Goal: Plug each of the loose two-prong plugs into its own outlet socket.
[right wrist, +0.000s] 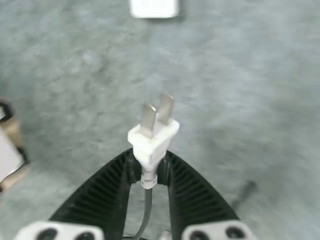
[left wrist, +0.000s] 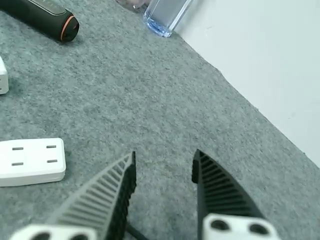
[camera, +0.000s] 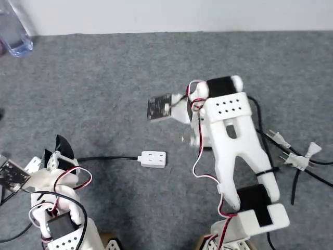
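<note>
On a grey counter [camera: 104, 78]: two hands, at least two white outlet blocks [camera: 153, 159], three white two-prong plugs.

Pinched by its body between the fingers of the right hand [right wrist: 150, 162]: one held plug [right wrist: 152, 134], black cord trailing back between the fingers, prongs aimed ahead at the middle outlet block, well apart from it.

Near the counter's right edge, lying flat on black cords: the other two, first loose plug [camera: 278, 138] and second loose plug [camera: 289, 158], just beside each other, well apart from both hands.

Left hand [left wrist: 164, 162] near the counter's front left corner, fingers spread, nothing between them; another outlet block off to one side of the fingertips, not touching.

One outlet block around the counter's middle, toward the front edge, black cord running toward the left edge.

At the far left corner: one clear bottle [camera: 15, 36]. Near it, one black cylinder [left wrist: 45, 17] with an orange ring.
</note>
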Tool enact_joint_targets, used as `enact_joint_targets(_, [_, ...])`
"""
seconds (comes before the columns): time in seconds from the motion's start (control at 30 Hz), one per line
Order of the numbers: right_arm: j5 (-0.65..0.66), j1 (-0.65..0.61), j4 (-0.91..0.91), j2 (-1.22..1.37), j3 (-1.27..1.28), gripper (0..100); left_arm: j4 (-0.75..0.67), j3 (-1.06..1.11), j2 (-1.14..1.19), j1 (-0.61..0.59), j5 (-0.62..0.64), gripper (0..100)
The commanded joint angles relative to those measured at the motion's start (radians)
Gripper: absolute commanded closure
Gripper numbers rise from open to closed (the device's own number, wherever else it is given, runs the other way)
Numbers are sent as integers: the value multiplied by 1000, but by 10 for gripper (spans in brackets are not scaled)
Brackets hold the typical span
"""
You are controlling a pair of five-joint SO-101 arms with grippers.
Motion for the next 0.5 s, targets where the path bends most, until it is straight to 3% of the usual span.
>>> enact_joint_targets(0.0, [52, -35, 35, 25, 43, 989, 3, -8, -11, -2, -8, 826])
enact_joint_targets(0.3, [245, -59, 39, 232, 109, 989, 3, -8, -11, -2, -8, 826])
enact_joint_targets(0.47, [275, -56, -18, 394, 106, 989, 3, -8, -11, -2, -8, 826])
